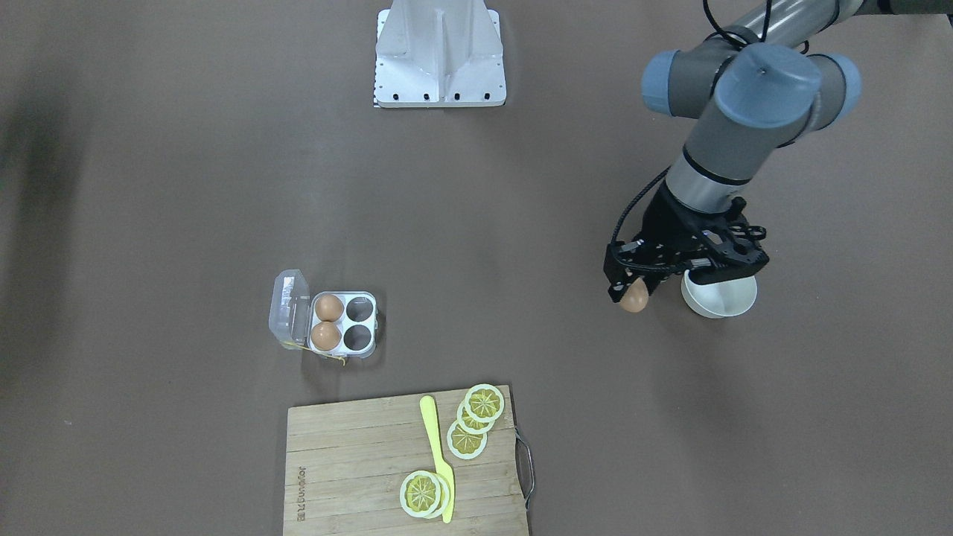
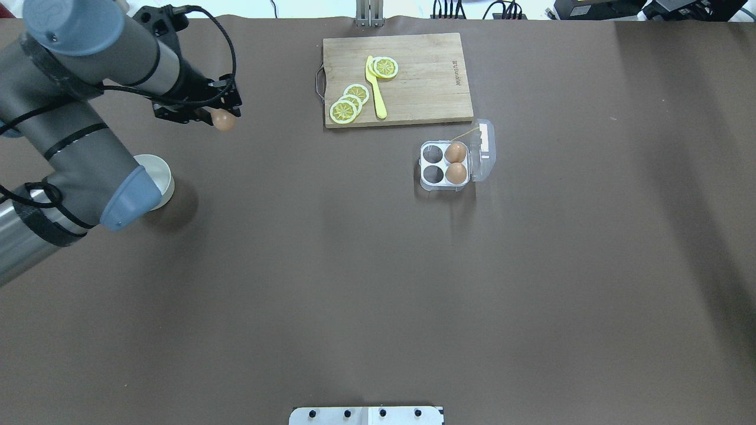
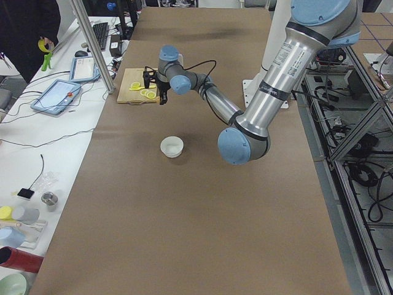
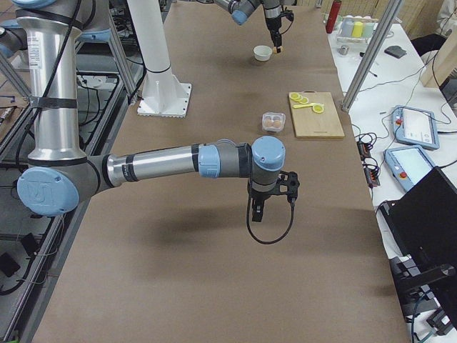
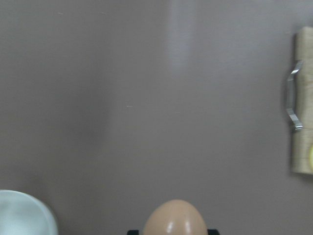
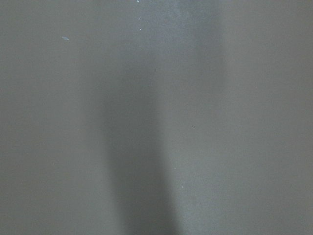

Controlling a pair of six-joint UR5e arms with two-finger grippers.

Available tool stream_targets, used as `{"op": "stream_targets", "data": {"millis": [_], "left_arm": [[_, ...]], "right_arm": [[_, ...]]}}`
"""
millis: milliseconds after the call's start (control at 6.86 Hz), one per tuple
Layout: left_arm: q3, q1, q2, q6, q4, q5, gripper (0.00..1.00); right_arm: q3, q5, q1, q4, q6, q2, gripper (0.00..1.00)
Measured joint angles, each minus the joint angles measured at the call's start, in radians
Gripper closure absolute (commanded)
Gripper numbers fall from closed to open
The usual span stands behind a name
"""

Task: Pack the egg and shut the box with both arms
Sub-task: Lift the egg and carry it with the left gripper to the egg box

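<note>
My left gripper (image 1: 631, 289) is shut on a brown egg (image 1: 635, 299) and holds it above the table, beside the white bowl (image 1: 720, 296). The egg also shows in the overhead view (image 2: 224, 121) and at the bottom of the left wrist view (image 5: 174, 219). The box (image 1: 360, 307) stands far off on the table with its clear lid (image 1: 289, 307) open. Two brown eggs (image 1: 328, 307) fill the cells next to the lid, and the other two cells are empty. My right gripper (image 4: 263, 209) shows only in the exterior right view, above bare table, and I cannot tell if it is open.
A wooden cutting board (image 1: 357, 461) with lemon slices (image 1: 482, 403) and a yellow knife (image 1: 435, 454) lies beside the box. The white base plate (image 1: 439, 56) stands at the robot's side of the table. The right wrist view shows only brown table.
</note>
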Motion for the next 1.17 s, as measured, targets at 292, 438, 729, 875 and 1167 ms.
{"op": "stream_targets", "data": {"millis": [292, 438, 729, 875, 1167], "left_arm": [[0.113, 0.137, -0.109, -0.186, -0.172, 0.202, 1.0], [0.161, 0.183, -0.157, -0.227, -0.21, 0.273, 1.0], [0.275, 0.253, -0.246, -0.246, -0.283, 0.402, 1.0], [0.331, 0.277, -0.298, -0.246, -0.307, 0.44, 1.0], [0.397, 0.305, -0.351, -0.239, -0.334, 0.469, 1.0]], "right_arm": [[-0.001, 0.0, 0.0, -0.001, 0.002, 0.003, 0.0], [-0.002, 0.0, 0.0, 0.0, 0.004, 0.003, 0.0], [0.0, -0.003, 0.0, 0.002, 0.006, 0.004, 0.0], [0.0, -0.002, 0.0, 0.002, 0.007, 0.004, 0.0], [-0.002, -0.001, 0.0, 0.003, 0.007, 0.008, 0.0]]}}
